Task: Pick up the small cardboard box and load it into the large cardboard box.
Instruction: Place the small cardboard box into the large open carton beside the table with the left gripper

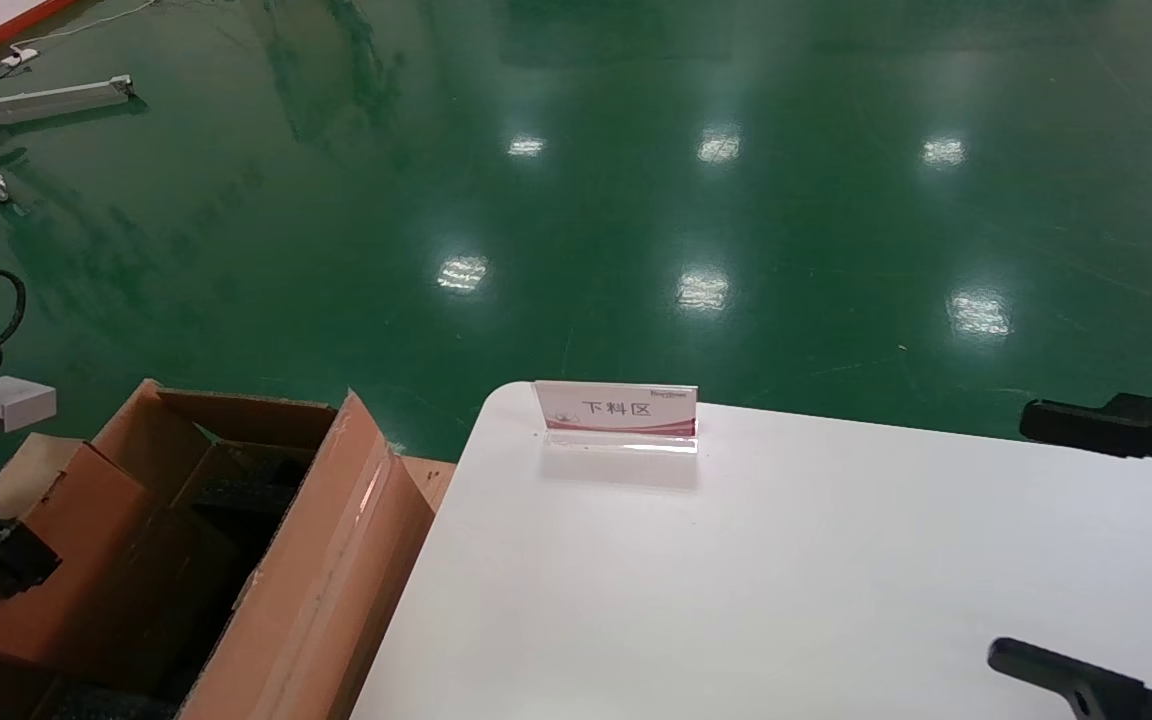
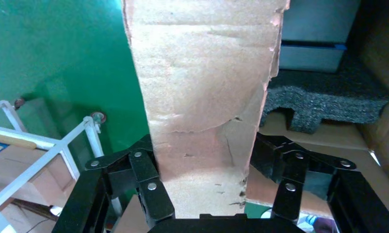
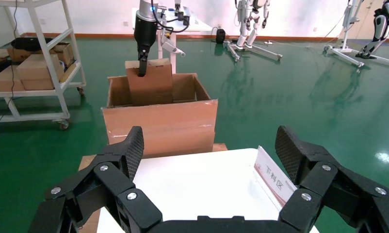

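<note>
Seen across the white table [image 3: 192, 187] from the right wrist camera, the large cardboard box [image 3: 159, 124] stands on the floor beyond the table's far edge, and the left gripper [image 3: 142, 68] hangs over its opening, clamped on the upper edge of the small cardboard box [image 3: 151, 83], which stands upright and partly sunk into the carton. The left wrist camera alone gives the grip in close-up: the black fingers [image 2: 151, 187] press both sides of the small box's tan, creased and scuffed face [image 2: 202, 97], its edge torn, with black foam padding [image 2: 323, 99] and a grey-blue block [image 2: 316, 48] inside the carton beyond it. The head camera shows what neither wrist view does: the carton's long flap [image 1: 336, 560] with glossy clear tape, lying against the table. The right gripper [image 3: 209, 160] hovers over the table on the side away from the carton, spread wide and holding nothing. A wheeled shelf rack [image 3: 35, 63] stands beside the carton.
</note>
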